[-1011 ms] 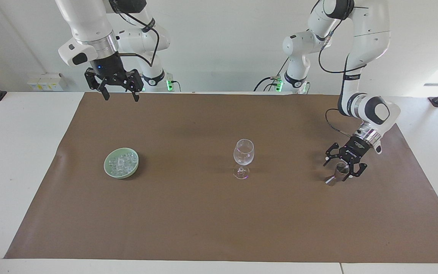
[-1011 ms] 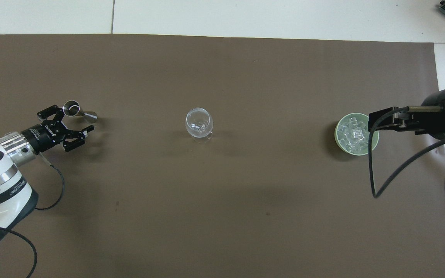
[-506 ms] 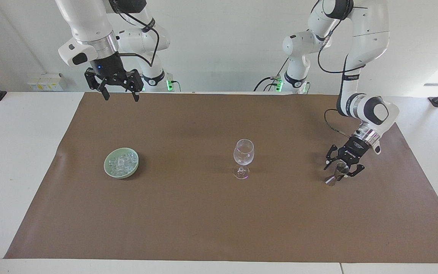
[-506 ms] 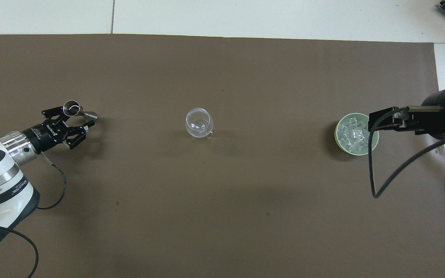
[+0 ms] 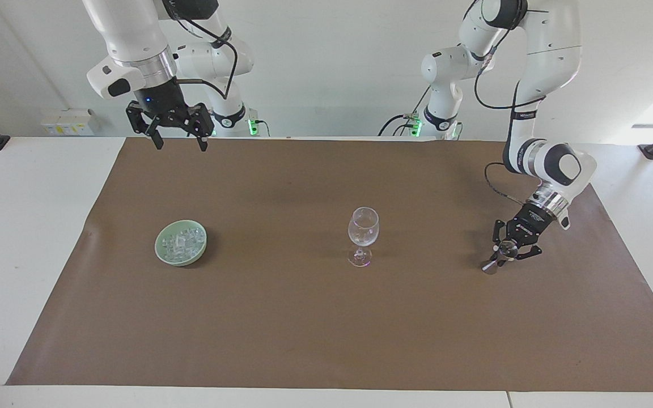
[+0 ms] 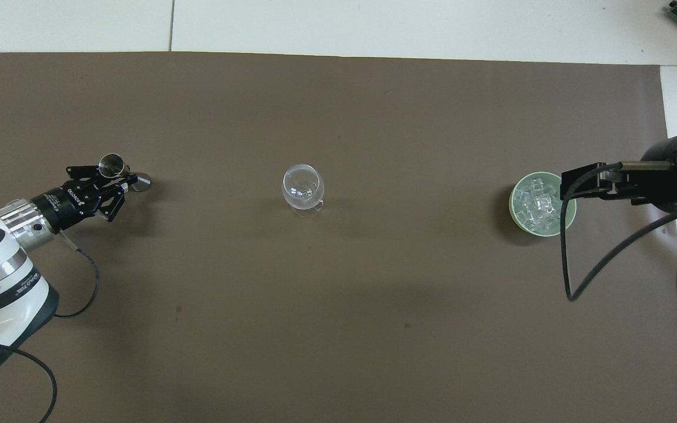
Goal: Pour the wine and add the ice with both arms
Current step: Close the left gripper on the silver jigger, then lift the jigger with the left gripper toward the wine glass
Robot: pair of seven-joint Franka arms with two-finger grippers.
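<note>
Two high cameras look from overhead and from the front, sharing the brown mat (image 5: 304, 317).

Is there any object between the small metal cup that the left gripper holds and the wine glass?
No. Only bare brown mat lies between the metal cup, held in the left gripper, and the wine glass.

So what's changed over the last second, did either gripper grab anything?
The left gripper closed around the small metal measuring cup at its end of the table and now grips it; the cup's base still rests on the brown mat. The right gripper stayed open and raised. The wine glass and bowl of ice are unmoved.
</note>
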